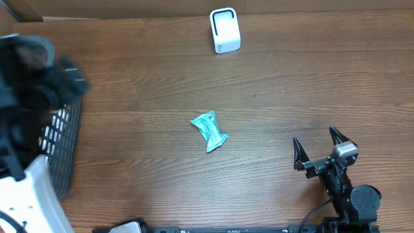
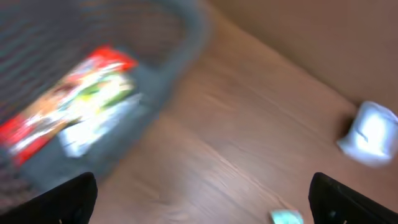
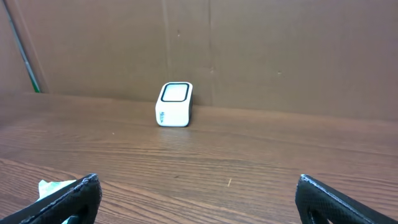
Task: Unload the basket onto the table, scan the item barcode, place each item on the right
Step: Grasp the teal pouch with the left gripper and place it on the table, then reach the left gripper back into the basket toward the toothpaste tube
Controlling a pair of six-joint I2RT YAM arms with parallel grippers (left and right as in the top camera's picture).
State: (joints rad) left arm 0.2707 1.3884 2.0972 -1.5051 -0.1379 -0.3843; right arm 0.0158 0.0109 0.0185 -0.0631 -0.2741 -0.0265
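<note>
Wooden table (image 1: 272,77), teal packet (image 1: 209,131) mid-surface, basket (image 1: 65,149) at left edge

Overhead looks straight down, both wrist views oblique, sharing scanner (image 3: 173,104)

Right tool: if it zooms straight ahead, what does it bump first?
Probably the brown back wall, passing just right of the white scanner; the table before it looks free. Depth is hard to judge.

Looks like a robotics test bench staged as a shop checkout: wood-grain table (image 1: 272,84), cardboard backdrop (image 3: 280,56), white scanner (image 1: 224,30), mesh basket (image 1: 65,145), and two robot arms (image 1: 349,194).
</note>
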